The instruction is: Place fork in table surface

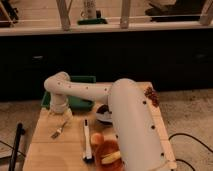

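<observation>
Gripper [63, 118] sits low over the left part of the table surface [55, 150], at the end of the thick white arm [125, 115] that sweeps in from the lower right and bends back at a rounded elbow near the left edge; whether it is closed or spread I cannot tell, since the wrist hides that end of it. Just below it lies the fork [58, 132], small and silvery-grey, flat on the light tan wood, tines toward the lower left and handle slanting up toward the gripper; whether the handle end touches the gripper cannot be made out.

Behind the elbow stands the green bin [80, 101], rectangular, at the far left part of the tabletop, its front wall partly covered by the arm. To the right of the fork, apart from it, lies the long black-and-white utensil [86, 140], running roughly from far to near along the middle of the table. Beside its near end rests an orange-brown rounded object [103, 149] with a yellowish piece on top, pressed close to the arm's side; what it is I cannot say. A dark round object with a white part [103, 113] shows between the arm and the utensil's far end. On the far right part of the tabletop, beyond the arm, sits a small dark reddish cluster [151, 95].
</observation>
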